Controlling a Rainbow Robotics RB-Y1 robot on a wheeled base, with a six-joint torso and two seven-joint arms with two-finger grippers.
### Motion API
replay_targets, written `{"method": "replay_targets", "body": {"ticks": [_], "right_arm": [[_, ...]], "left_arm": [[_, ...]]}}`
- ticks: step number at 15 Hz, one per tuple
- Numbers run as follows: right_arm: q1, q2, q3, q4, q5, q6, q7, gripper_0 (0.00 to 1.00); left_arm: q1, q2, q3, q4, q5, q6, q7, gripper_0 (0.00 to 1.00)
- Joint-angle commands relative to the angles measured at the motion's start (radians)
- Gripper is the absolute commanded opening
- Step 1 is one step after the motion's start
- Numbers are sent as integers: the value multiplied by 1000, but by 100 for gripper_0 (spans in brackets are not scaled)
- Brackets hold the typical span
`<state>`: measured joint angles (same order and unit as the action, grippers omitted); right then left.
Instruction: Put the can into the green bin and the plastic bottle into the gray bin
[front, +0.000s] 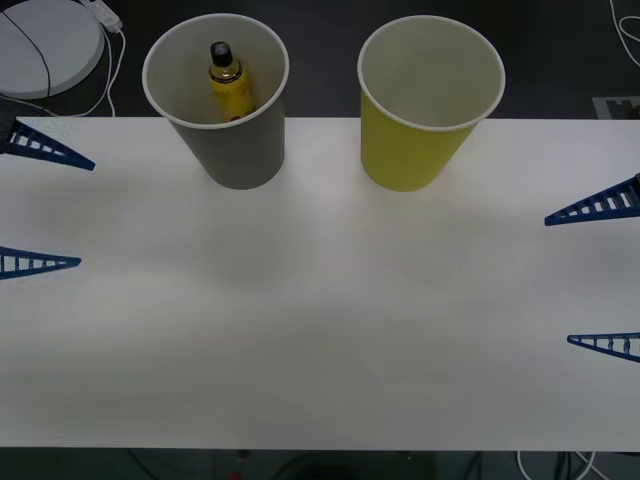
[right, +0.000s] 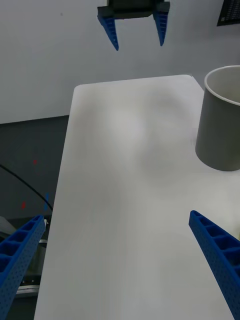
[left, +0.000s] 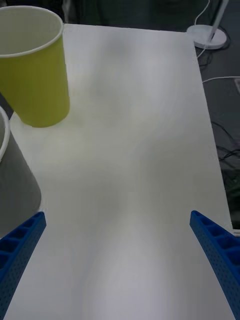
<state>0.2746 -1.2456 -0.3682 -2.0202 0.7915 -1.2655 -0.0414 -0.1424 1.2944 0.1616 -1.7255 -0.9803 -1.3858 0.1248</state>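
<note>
Two cups stand side by side at the far edge of the white table (front: 320, 330): the gray bin (front: 235, 150) toward our left, the green bin (front: 415, 150) toward our right, near each other but not touching. The plastic bottle (front: 228, 82) already sits inside the gray bin, upright or nearly so, black cap up, leaning toward the cup's far wall. We see no can on the table, and the green bin's white inside looks bare as far as we can see into it.

We judge the bottle part done. Should the bottle need taking up again, we expect it to be light, stiff enough to bear a modest pinch, with a smooth label that may slip; the short neck under the cap looks the surest hold, reached from above through the cup mouth. The paper cups we take to be light and easy to tip or dent, so any approach should stay off their rims.

The left gripper (front: 35, 205) hangs at the table's left edge, fingers spread wide, holding nothing; its wrist view looks across the bare table past both cups. The right gripper (front: 600, 275) sits at the right edge, likewise spread and empty. Both arms are drawn back, well apart from the cups, fingers pointing inward toward the table's middle.
</note>
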Motion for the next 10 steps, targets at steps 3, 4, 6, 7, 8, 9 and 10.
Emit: {"method": "replay_targets", "body": {"ticks": [3,4,6,7,8,9,10], "right_arm": [[0,0,0,0,0,0,0,100],[0,0,0,0,0,0,0,100],[0,0,0,0,0,0,0,100],[0,0,0,0,0,0,0,100],[0,0,0,0,0,0,0,100],[0,0,0,0,0,0,0,100],[0,0,0,0,0,0,0,100]], "left_arm": [[193,-34,128,-71,-63,-26,-125,100],[231,-44,162,-100,-81,-26,-125,100],[313,-66,222,-166,-95,-6,-119,100],[337,-73,233,-184,-95,2,-119,100],[359,-80,242,-200,-92,8,-119,100],[380,-89,251,-210,-86,16,-119,100],[385,-93,249,-212,-80,17,-117,100]]}}
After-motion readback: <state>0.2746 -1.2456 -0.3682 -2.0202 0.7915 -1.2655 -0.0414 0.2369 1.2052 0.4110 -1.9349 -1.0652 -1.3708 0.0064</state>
